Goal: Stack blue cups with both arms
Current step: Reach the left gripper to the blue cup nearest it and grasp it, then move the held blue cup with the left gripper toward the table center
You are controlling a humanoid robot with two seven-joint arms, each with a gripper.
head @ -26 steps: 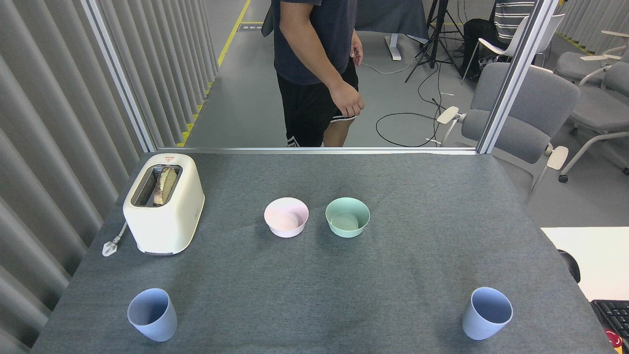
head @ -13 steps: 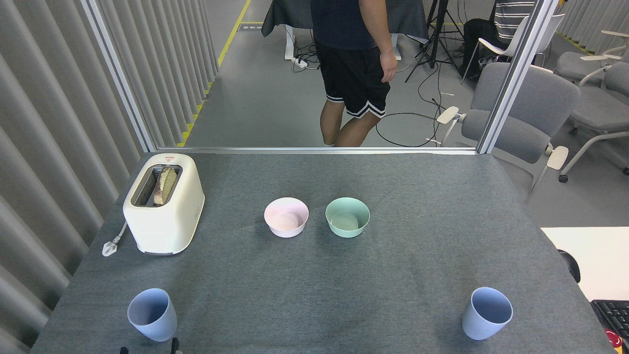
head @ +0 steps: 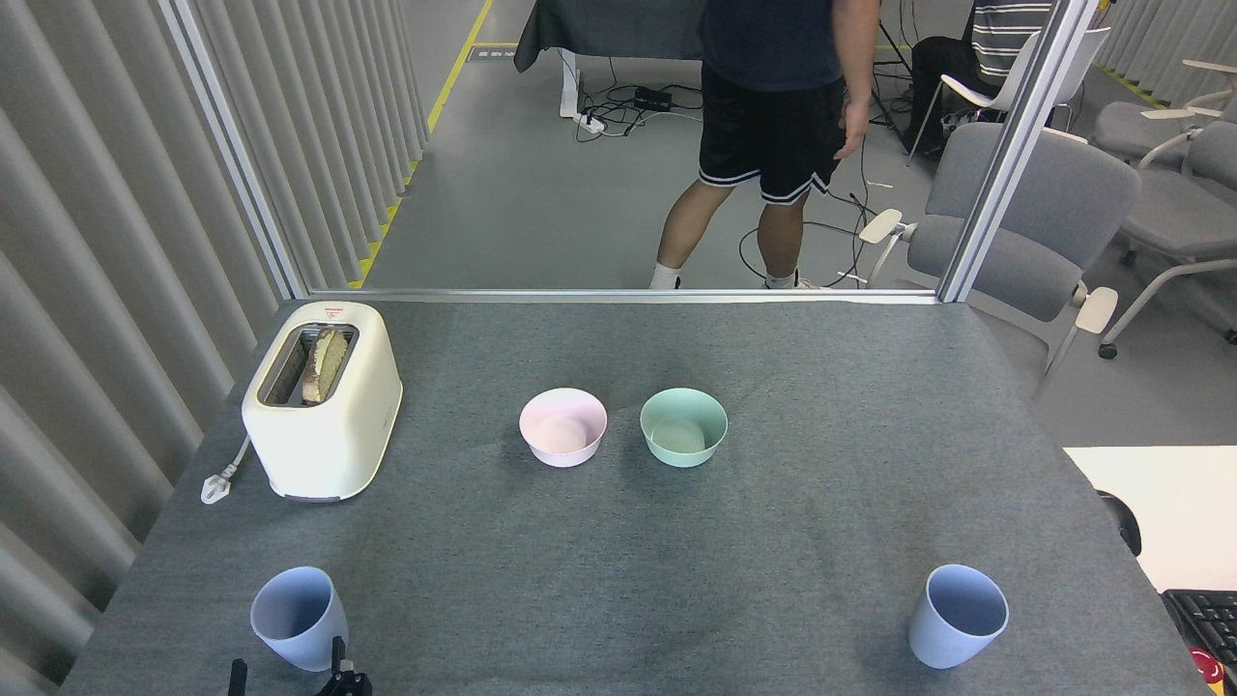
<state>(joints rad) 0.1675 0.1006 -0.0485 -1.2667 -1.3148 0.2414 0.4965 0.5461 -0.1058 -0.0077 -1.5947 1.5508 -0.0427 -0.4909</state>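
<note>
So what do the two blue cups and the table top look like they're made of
The left blue cup and the right blue cup look like matte plastic: even pale colour, thin rims, no glare. The table top looks covered in grey felt or woven fabric, going by its speckled, fuzzy, unreflective texture; which one is unclear.

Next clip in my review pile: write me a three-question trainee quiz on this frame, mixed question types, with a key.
1. True or false: the left cup and the right cup are already stacked.
2. Which bowl is nearer the toaster? A) pink bowl B) green bowl
3. Fill in: the left gripper fingertips show at the bottom edge, just by the ___ cup.

Key: 1 false, both stand upright and far apart on the table. 2 A. 3 left; the right gripper is not in view.
</note>
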